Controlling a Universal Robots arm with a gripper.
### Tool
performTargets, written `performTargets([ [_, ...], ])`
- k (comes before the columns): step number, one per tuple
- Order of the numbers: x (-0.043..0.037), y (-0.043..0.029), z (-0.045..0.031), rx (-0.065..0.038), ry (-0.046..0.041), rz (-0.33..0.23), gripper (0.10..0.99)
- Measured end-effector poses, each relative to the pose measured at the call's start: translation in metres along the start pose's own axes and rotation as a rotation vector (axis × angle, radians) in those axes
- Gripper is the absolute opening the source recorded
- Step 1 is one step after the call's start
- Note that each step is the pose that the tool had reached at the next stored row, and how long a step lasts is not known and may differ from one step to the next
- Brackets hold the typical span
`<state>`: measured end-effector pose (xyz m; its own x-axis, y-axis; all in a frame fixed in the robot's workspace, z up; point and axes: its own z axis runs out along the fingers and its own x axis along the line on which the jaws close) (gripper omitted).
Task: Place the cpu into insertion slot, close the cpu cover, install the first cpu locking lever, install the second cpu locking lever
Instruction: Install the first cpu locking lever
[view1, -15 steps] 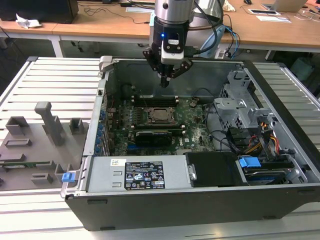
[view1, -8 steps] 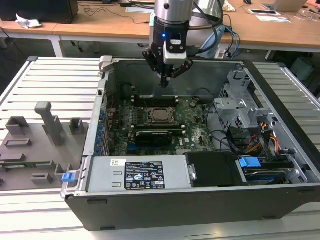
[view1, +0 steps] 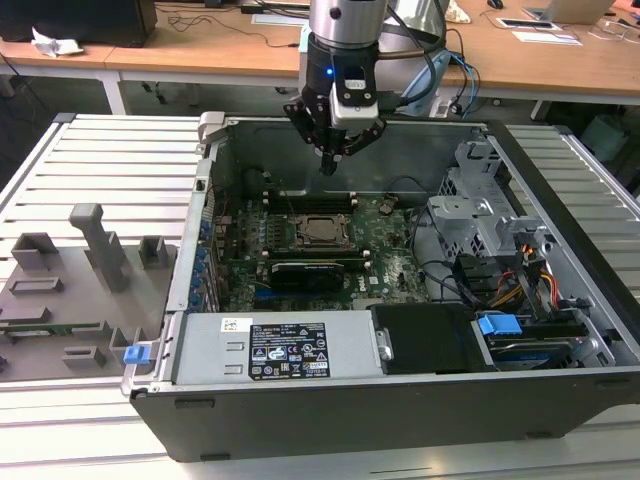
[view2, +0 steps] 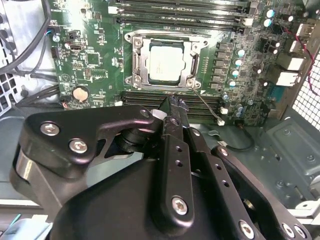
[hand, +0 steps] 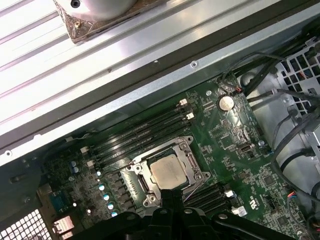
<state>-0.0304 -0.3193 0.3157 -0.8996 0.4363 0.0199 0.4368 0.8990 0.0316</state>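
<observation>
Hanging upright over the open computer case (view1: 300, 420), the arm (view1: 345, 25) points its jaws straight down above the green motherboard (view1: 390, 270). The jaws are pressed together to a point and grip nothing. The cpu (view2: 166, 62) lies silver side up in the insertion slot (view2: 192, 60), below the jaws' tips and apart from them, just past a row of memory slots (view2: 200, 100).
</observation>
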Motion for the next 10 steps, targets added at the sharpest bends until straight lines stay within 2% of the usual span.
performTargets([
  [10,0.0000,-0.0001,0.0025,0.001,0.0004,-0.012,0.110],
])
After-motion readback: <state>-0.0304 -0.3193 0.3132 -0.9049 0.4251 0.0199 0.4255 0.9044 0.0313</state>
